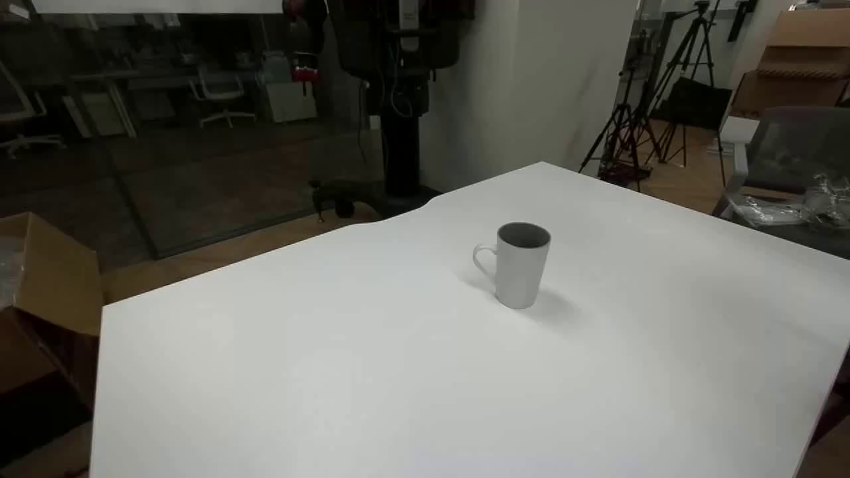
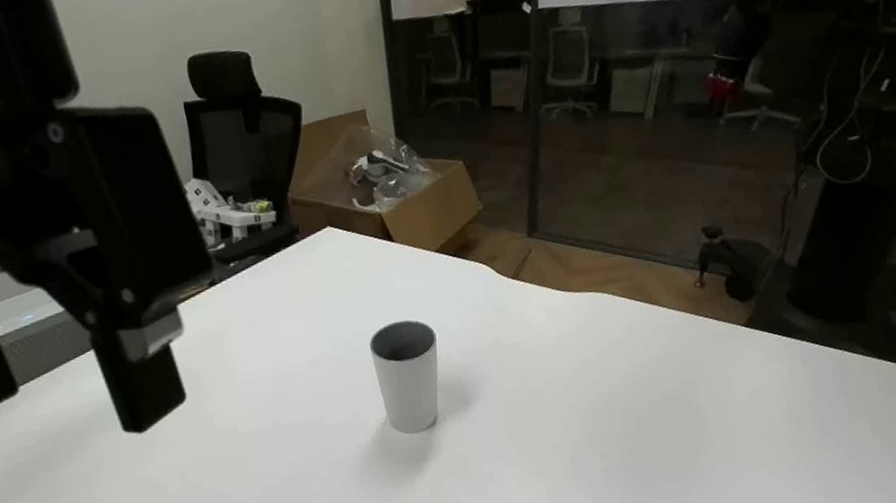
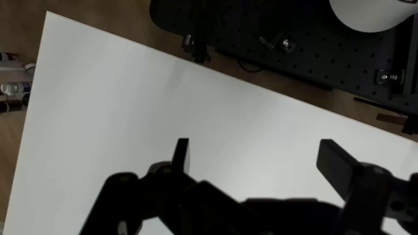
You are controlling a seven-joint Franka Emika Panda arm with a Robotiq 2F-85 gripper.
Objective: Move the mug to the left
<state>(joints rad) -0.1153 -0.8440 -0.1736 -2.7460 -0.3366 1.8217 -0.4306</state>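
The white mug (image 1: 521, 275) stands upright on the white table, its dark grey inside facing up. Its loop handle points to the left in that exterior view. The mug also shows in an exterior view (image 2: 411, 392), where its handle is hidden. It is out of the wrist view. My gripper (image 2: 64, 402) is at the left of that exterior view, raised above the table and apart from the mug. In the wrist view the gripper (image 3: 256, 152) has its fingers wide apart, with only bare table seen between them.
The white table (image 1: 299, 378) has a wavy edge near a glass wall. A cardboard box (image 2: 431, 204) stands off its end. A dark stand (image 1: 400, 153) is beyond the table. The wrist view shows a black perforated mount plate (image 3: 313, 62) along the table's edge.
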